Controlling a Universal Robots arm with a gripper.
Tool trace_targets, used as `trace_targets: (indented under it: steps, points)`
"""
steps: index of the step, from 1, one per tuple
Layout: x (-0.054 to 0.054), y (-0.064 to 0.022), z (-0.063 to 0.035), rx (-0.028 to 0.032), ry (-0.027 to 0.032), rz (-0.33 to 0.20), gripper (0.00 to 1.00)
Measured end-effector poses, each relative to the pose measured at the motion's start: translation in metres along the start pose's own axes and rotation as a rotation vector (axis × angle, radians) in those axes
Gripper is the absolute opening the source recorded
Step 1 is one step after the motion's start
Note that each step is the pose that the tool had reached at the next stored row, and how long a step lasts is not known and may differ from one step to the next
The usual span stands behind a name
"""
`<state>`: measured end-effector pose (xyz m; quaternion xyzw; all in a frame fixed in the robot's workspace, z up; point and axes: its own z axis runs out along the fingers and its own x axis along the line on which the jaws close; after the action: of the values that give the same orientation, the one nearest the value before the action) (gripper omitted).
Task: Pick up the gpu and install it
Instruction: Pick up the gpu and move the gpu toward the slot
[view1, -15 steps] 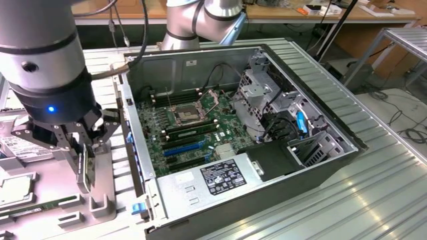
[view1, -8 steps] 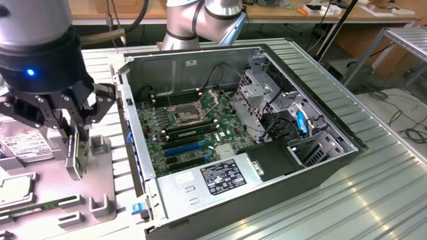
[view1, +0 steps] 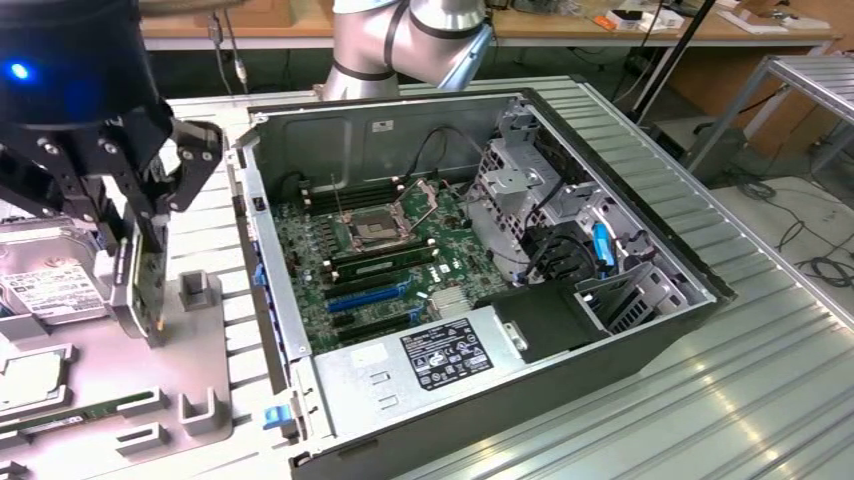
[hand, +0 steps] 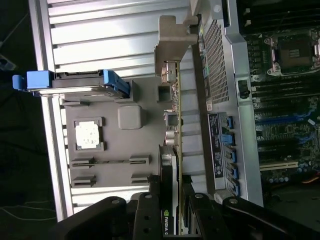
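Observation:
The gpu (view1: 138, 295) is a thin black card standing on edge over the grey parts tray (view1: 200, 360) at the exterior view's left. My gripper (view1: 140, 228) comes down on it from above, its black fingers shut on the card's upper edge. In the wrist view the gpu (hand: 172, 130) runs away from my gripper (hand: 172, 205), clamped between the two fingers, with its silvery bracket (hand: 175, 40) at the far end. The open computer case (view1: 641, 330) lies to the exterior view's right of the card, with the green motherboard (view1: 374, 250) and its blue slots (view1: 367, 297) exposed.
A silver hard drive with a white label (view1: 47, 285) lies on the tray beside the card. Grey holder posts (view1: 195, 290) stand between card and case. A narrow green strip (view1: 67, 415) and a processor chip (hand: 89, 135) rest in tray pockets. A drive in a blue carrier (hand: 75, 82) sits at the tray's end.

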<state>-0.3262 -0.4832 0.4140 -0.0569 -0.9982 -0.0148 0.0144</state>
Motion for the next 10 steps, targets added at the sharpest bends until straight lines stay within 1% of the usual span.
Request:
trace_targets:
  steps: [2,4,5,9,10]
  points:
    - [0.000,0.0002,-0.0085,0.0000,0.0005,0.001,0.27]
    - [0.001,0.0004,-0.0195,0.0002,0.0011,0.001,0.27]
    - [0.001,0.0004,-0.0196,-0.0005,0.0005,0.001,0.27]
    - [-0.019,0.0027,-0.0200,-0.0003,0.0006,-0.001,0.27]
    - [-0.029,0.0039,-0.0200,-0.0002,0.0009,-0.002,0.27]
